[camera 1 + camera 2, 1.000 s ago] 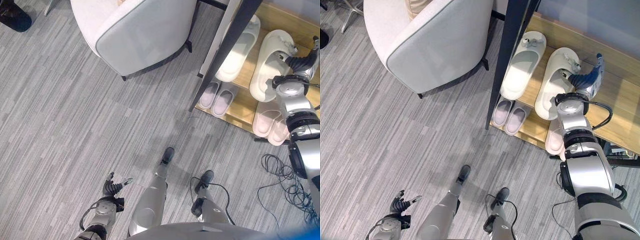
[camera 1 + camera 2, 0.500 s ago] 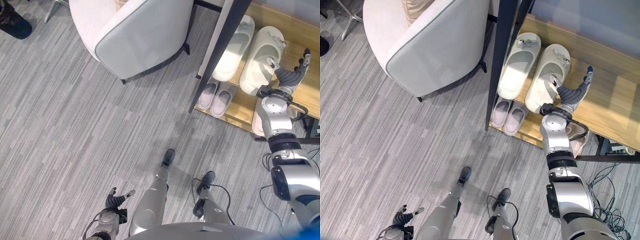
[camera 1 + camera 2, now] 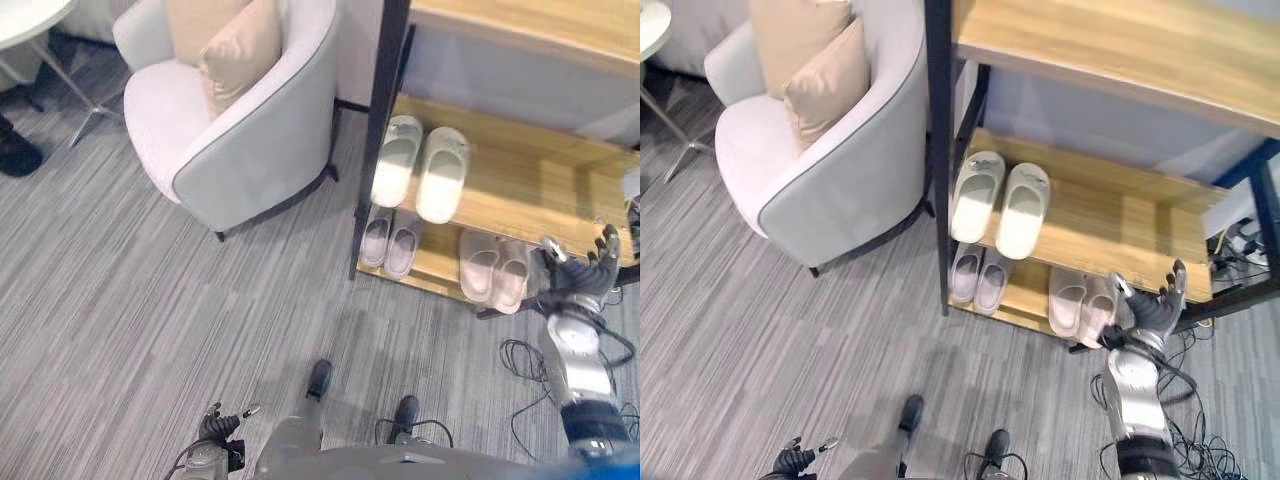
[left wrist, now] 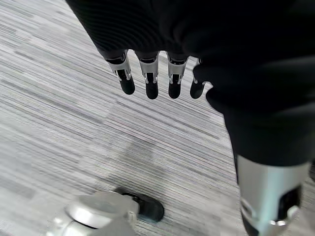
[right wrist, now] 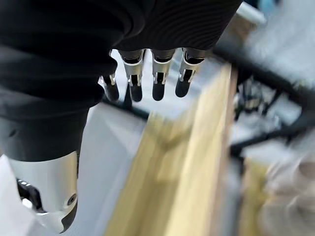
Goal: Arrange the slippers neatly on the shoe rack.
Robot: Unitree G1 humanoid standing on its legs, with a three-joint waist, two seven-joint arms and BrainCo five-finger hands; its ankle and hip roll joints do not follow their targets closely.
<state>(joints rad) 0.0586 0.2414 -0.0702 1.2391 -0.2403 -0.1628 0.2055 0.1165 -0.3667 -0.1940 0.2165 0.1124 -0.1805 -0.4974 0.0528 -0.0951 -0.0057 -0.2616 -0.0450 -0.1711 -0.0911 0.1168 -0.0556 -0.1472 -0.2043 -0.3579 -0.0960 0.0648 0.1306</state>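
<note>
- Shoe rack (image 3: 1140, 215): wood shelves, dark metal frame, far right of scene.
- Middle shelf: pair of cream slippers (image 3: 998, 200) side by side at the left end, just inside the frame post, touching or nearly so. Rest of that shelf is bare wood.
- Bottom shelf: small pale lilac pair (image 3: 978, 276) at the left, under the cream pair; pink pair (image 3: 1081, 302) further right, well apart from the lilac ones.
- Right hand (image 3: 1155, 308): raised in front of the rack's near edge, just right of the pink pair, fingers spread & straight, released, holding nothing. Wrist view agrees: fingers (image 5: 158, 83) straight in a row w/ wooden shelf edge beyond them.
- Left hand (image 3: 222, 424): low at near left, over the grey striped carpet (image 3: 150, 300), well apart from the rack. Fingers (image 4: 150, 81) hang relaxed & straight, empty.
- Grey armchair (image 3: 830, 180) stands left of the rack, close to the frame post, w/ tan cushions (image 3: 820, 70) on the seat.
- Edge of a white round table (image 3: 25, 15) at far left; a dark waste bin on the carpet near it.
</note>
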